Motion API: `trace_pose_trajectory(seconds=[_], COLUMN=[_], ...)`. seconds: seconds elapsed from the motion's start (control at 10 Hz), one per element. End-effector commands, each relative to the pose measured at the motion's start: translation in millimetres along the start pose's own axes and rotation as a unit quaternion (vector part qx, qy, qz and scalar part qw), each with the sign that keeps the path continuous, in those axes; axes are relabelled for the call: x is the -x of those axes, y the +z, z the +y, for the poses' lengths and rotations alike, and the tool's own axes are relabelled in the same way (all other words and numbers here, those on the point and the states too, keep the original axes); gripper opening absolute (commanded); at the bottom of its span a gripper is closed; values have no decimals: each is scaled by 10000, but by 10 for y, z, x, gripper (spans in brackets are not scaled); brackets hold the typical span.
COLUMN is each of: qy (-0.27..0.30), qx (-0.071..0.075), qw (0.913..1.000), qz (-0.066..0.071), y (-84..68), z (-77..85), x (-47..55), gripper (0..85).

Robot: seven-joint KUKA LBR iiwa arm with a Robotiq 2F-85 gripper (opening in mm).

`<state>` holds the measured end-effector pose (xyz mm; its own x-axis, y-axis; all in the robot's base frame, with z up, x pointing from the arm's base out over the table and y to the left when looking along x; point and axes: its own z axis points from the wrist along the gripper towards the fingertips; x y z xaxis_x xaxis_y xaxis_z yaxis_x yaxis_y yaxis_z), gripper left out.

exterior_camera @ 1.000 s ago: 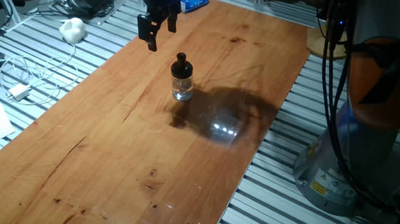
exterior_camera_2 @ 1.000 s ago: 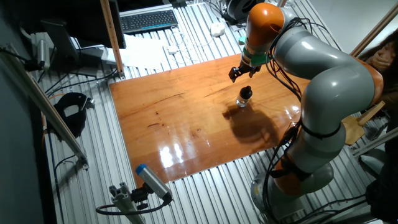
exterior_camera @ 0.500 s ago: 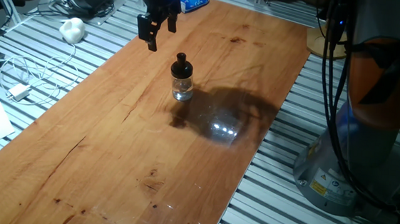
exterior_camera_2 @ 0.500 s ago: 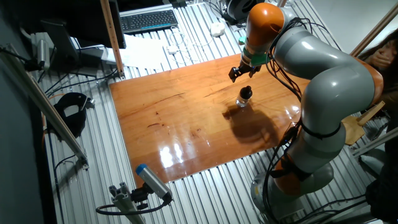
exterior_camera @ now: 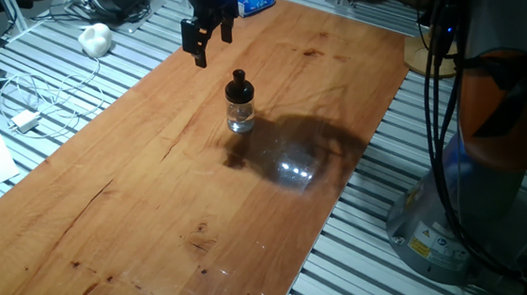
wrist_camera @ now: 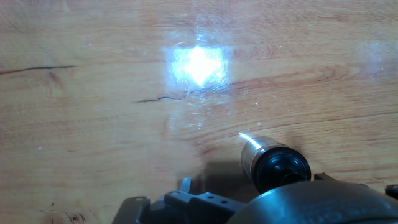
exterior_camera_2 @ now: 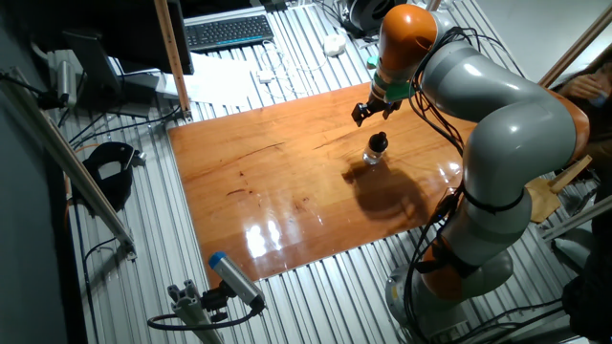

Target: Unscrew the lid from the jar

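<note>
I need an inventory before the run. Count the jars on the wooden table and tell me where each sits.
1. The jar stands upright near the middle of the table, its black lid on. The end effector hangs above and to one side, not touching it. No others are visible.

Between the earlier pictures and now, almost nothing differs. The claw (exterior_camera: 210,41) sits just as high in the one fixed view as a second ago, its fingers parted and empty, up and to one side of the lid (exterior_camera: 238,87). From half a second ago to now no shift can be made out in either fixed view.
</note>
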<state>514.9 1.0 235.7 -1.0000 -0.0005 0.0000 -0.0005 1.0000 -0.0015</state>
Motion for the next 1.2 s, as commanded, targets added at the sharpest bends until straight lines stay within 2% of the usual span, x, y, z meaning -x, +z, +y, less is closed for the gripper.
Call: trace_pose_trajectory(seconds=[0.0, 0.3, 0.7, 1.1], qy=[90, 98, 249, 394], qx=[-100, -100, -85, -93], qw=[9974, 9974, 9979, 9975], qz=[702, 702, 594, 585], y=[-2, -2, -2, -4], z=[-3, -3, -11, -16], x=[0, 0, -9, -7], gripper=[0, 0, 0, 0])
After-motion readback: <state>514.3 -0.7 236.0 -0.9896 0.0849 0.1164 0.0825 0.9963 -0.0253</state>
